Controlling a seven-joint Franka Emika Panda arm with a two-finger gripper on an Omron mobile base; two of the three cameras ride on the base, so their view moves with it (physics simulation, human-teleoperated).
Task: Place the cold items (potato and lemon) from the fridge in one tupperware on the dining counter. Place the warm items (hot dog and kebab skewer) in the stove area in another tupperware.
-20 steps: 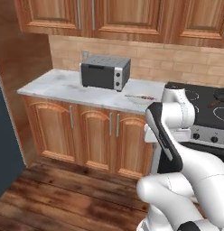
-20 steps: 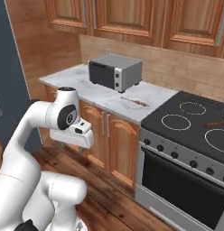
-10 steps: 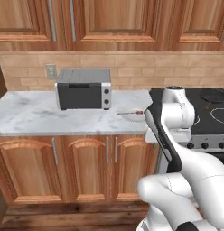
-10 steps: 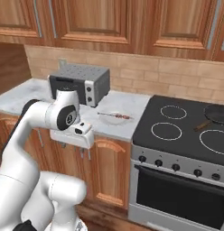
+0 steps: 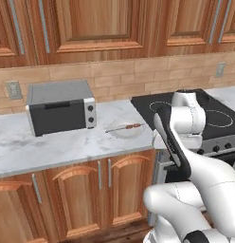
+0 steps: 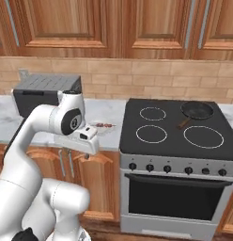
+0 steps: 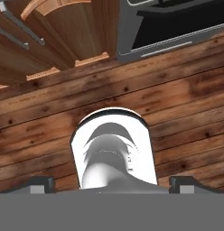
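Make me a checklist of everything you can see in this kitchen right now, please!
Surface: grey marble counter beside a black stove.
Job's things: kebab skewer lies on a plate on the counter, near the stove's edge. Hot dog, potato, lemon and tupperware: nothing seen.
Clutter: toaster oven at the back of the counter; frying pan on a back burner.
Grippers: gripper open, holding nothing, pointing down at the wooden floor.
Cables: nothing seen.
Surroundings: wooden cabinets above and below, brick backsplash, wall outlet, oven door.
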